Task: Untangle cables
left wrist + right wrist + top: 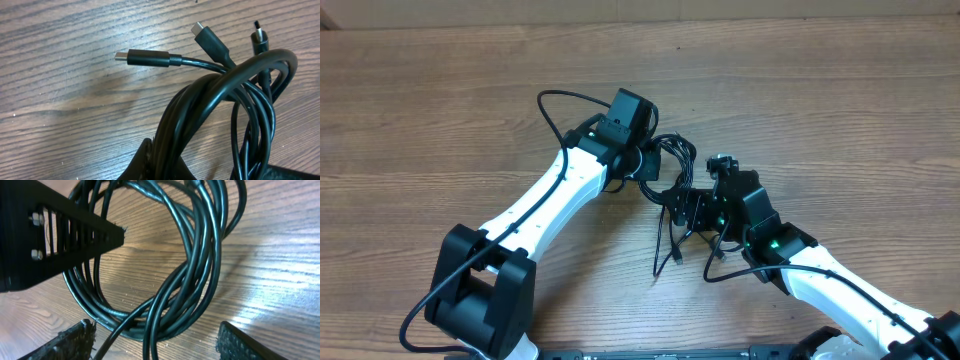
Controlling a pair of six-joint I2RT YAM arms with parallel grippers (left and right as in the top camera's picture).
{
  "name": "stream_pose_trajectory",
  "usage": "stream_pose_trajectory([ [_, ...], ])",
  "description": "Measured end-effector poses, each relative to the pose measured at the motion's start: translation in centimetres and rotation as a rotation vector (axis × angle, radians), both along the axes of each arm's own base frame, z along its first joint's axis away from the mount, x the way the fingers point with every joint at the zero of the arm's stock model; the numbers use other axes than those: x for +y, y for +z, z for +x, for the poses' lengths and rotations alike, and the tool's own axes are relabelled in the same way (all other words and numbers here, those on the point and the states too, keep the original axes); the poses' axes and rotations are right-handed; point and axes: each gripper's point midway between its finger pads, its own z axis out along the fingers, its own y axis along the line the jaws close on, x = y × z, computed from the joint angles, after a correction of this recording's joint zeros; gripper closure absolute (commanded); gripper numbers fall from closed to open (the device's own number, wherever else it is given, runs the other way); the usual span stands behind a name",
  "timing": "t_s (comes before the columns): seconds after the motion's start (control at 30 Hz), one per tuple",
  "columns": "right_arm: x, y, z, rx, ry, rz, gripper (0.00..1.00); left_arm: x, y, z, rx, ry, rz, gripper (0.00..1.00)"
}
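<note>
My right fingers (75, 341) stand wide with the looped cables (202, 255) between them. Whether my left fingers (142, 161) grip the cables I cannot tell; three plugs (145, 57) poke out beyond them.

Looped cables (202, 245), tool (156, 332) fingers apart

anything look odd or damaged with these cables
Nothing looks damaged. The cables sit in one tangled bundle: in the right wrist view their loops cross over each other, and in the left wrist view three plug ends poke out at different angles.
</note>
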Motion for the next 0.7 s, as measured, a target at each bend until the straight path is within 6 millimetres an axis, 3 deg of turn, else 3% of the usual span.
stream_pose_trajectory([
  [0.17, 1.6, 0.0, -1.3, 0.01, 0.072, 0.015, 0.26, -0.3, 0.4, 0.6, -0.026, 0.004, -0.016, 0.96],
  [0.4, 3.4, -1.2, -3.3, 0.05, 0.147, 0.0, 0.48, -0.4, 0.4, 0.7, -0.03, 0.004, -0.019, 0.96],
  [0.7, 3.5, -2.4, -3.4, 0.075, 0.154, -0.018, 0.67, -1.5, 1.1, 0.4, -0.007, -0.011, -0.084, 0.96],
])
